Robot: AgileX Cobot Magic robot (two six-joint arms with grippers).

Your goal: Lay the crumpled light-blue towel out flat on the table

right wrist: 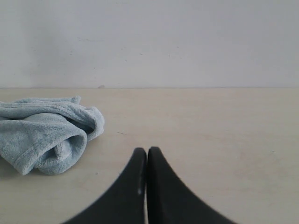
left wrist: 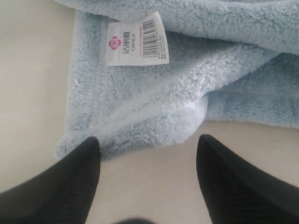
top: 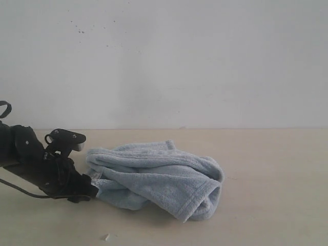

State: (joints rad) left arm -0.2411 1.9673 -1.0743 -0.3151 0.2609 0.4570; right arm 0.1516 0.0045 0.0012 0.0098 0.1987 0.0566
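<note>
Starting at the towel's left side, we judge the chief risk to be a poor bite. The left gripper has its jaws spread wide and holds nothing. If it closes where it stands, it may meet on bare table or nip only the fluffy pile of the hem, and the corner would slip out once pulled. A deeper bite has its own hazard: the towel is folded over itself in a rumpled heap, so two layers could be caught together and the whole bundle dragged instead of opened. To the towel's right, the right gripper has its jaws pressed together on nothing. Unless it opens and takes or pins an opposite edge, a one-sided pull would likely just slide the heap along. As for position, the towel lies bunched on the table. The corner bearing the white label sits just ahead of the left gripper, its hem reaching about to the line between the tips but not in between them. The right gripper is well apart from the towel's rolled right-hand fold, with bare table between.
</note>
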